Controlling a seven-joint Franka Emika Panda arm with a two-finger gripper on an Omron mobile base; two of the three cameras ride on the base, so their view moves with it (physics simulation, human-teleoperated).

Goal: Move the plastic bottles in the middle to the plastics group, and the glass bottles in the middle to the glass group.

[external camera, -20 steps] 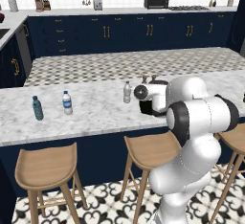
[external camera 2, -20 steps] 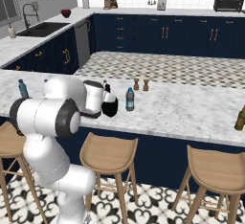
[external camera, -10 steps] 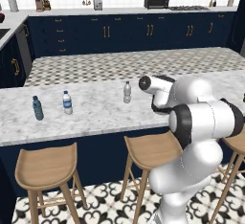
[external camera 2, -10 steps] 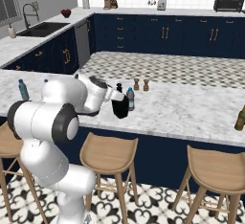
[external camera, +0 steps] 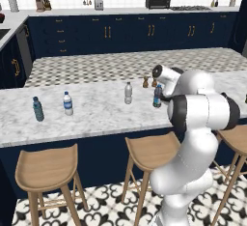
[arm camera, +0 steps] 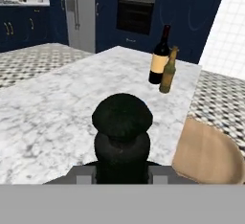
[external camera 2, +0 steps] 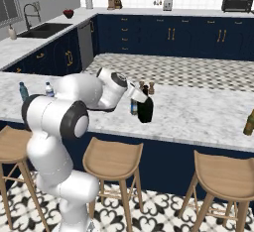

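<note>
Gripper (external camera 2: 144,111) closed on the squat black glass bottle (arm camera: 122,139), held upright just above the marble counter (arm camera: 57,108); wine bottles (arm camera: 158,55) stand well ahead, presumably its destination.

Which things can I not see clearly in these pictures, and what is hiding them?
- Hand: in the hand view the squat black bottle covers the gap between its fingertips.
- Hand in the left base view: hidden behind the arm.
- Dark water bottle: partly covered by the arm in the left base view, and by the black bottle in the right base view.
- Labels on the two far bottles: too small to read.
</note>
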